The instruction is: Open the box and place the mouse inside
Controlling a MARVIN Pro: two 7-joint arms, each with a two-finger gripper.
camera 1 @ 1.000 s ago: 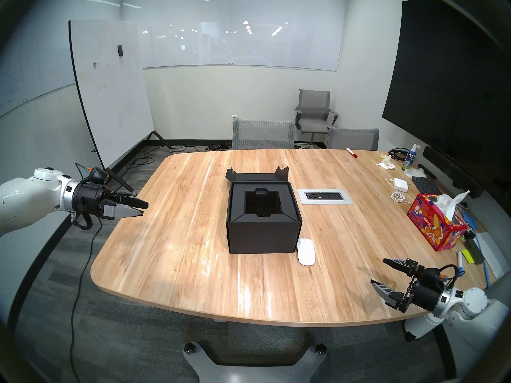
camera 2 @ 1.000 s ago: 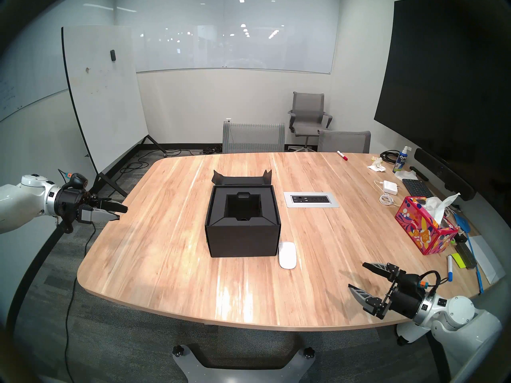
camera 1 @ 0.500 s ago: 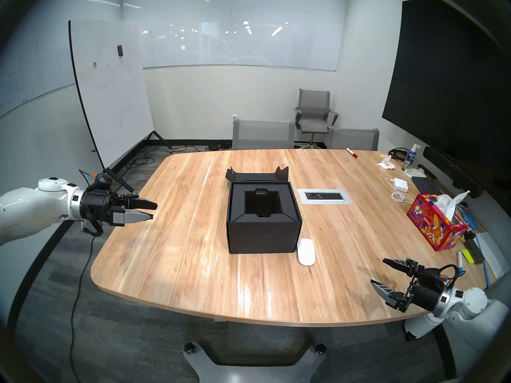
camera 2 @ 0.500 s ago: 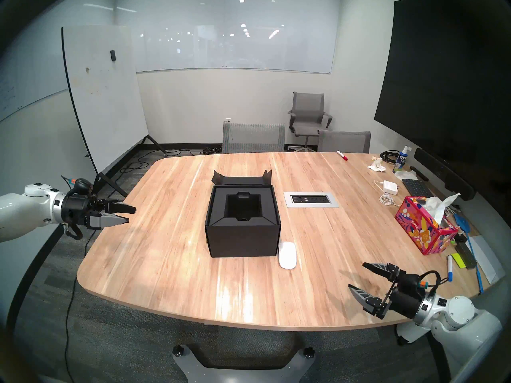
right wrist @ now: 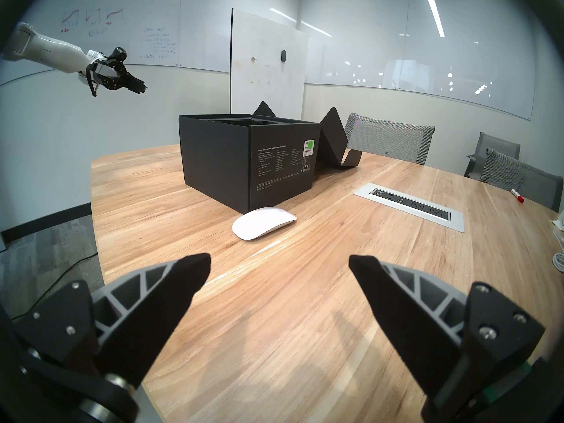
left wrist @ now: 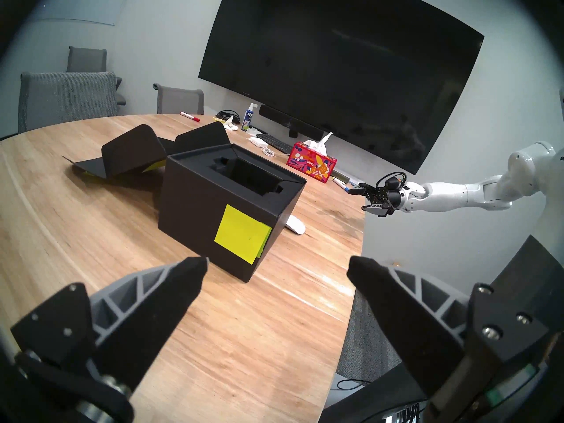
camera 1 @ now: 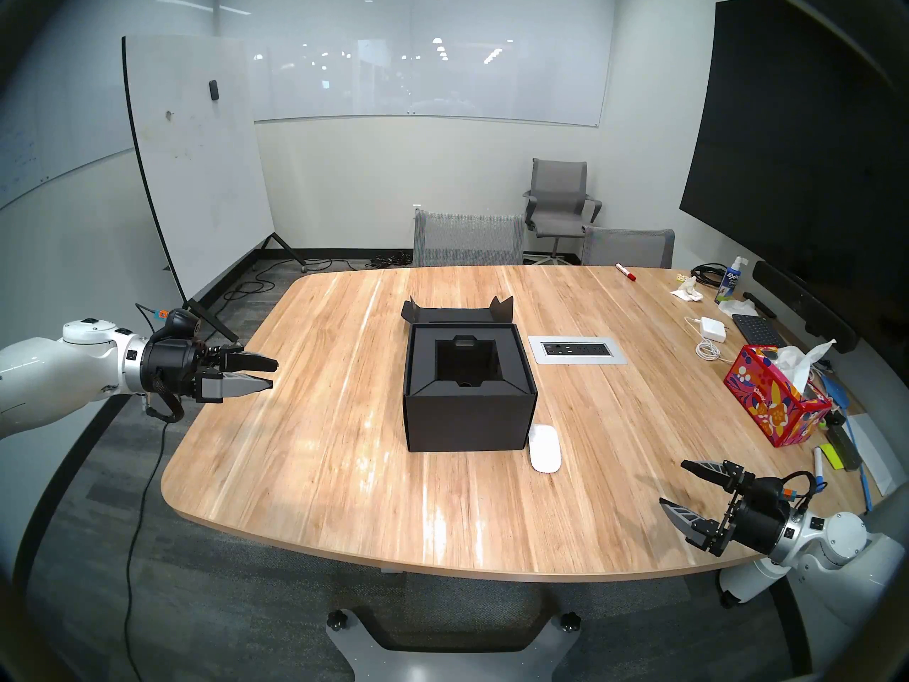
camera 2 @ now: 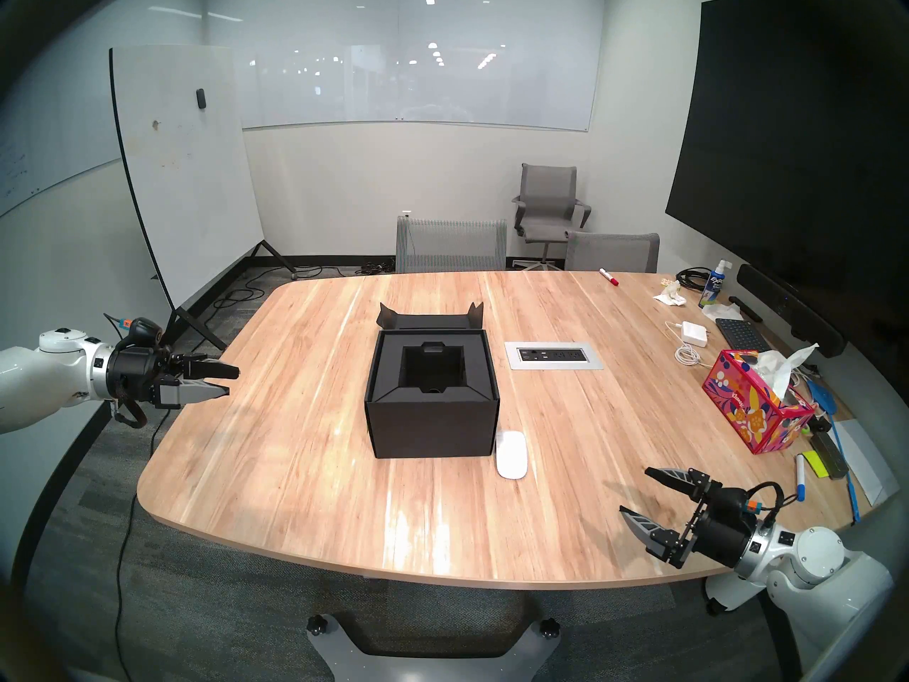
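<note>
Judging from how things lie, the first half is done — the box (camera 1: 469,385) stands in the middle of the table (camera 1: 305,469) with its lid flap (camera 1: 455,314) folded back at 12 o'clock, the recess empty. The mouse (camera 1: 545,448) lies on the wood just beside the box's near right corner, at about 4 o'clock from it. Both the left gripper (camera 1: 269,374) and the right gripper (camera 1: 673,484) are spread wide and hold nothing — well apart from both things. Picking up and placing remain.

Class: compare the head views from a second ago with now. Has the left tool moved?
Yes. The left tool has shifted toward the box, reaching farther over the table's left edge. Its jaws are open.
</note>
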